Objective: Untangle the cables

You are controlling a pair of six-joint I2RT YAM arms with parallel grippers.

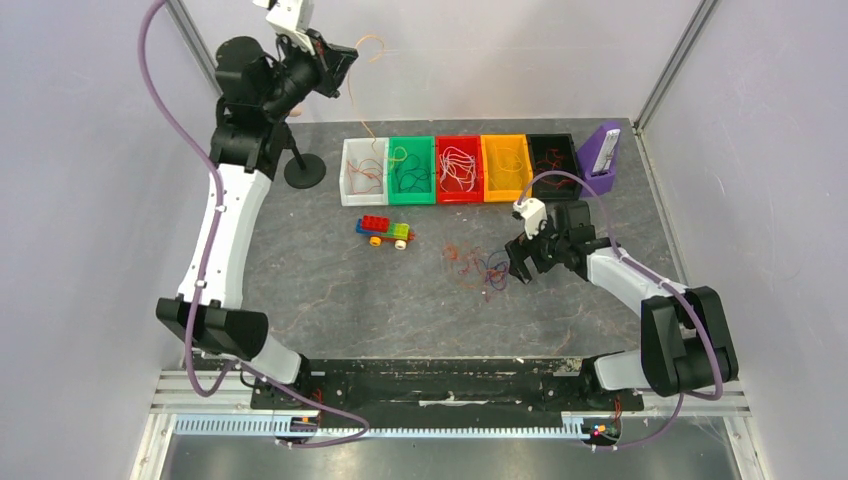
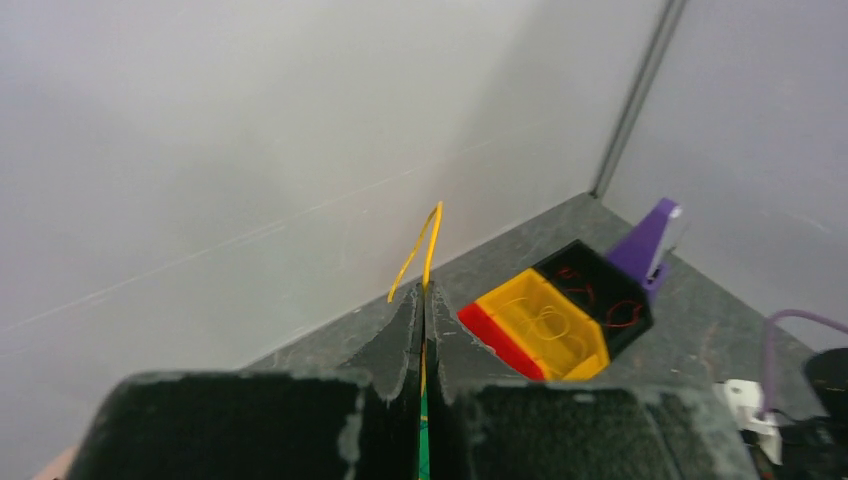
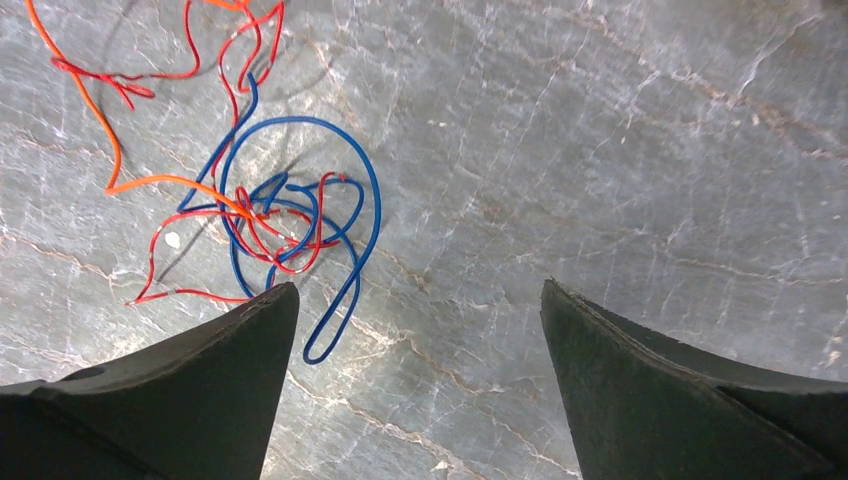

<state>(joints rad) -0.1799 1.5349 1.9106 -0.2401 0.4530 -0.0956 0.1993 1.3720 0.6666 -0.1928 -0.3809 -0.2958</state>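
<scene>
- Left wrist view: L gripper was clamped tight on a thin yellow wire; a short loop of it stuck out past the fingertips.
- Top external view: that arm was raised high at the far-L corner, and the wire hung down from it twd the white bin. Couldn't tell if it reached inside.
- R gripper sat low over the table, jaws spread wide, nothing btwn them.
- Rest of the cables: a small loose tangle of red, blue & orange strands, lying flat mid-table just L of the R gripper and well in front of the red bin.
- R wrist view: the end of the blue loop lay just beside one finger; couldn't tell if touching.
- Back row, L to R: white bin, green bin, red bin, orange bin, black bin, all w/ wires in them. A purple holder stood at the R end.
- Toy brick car sat in front of the green bin; a black round stand stood L of the white bin.
</scene>
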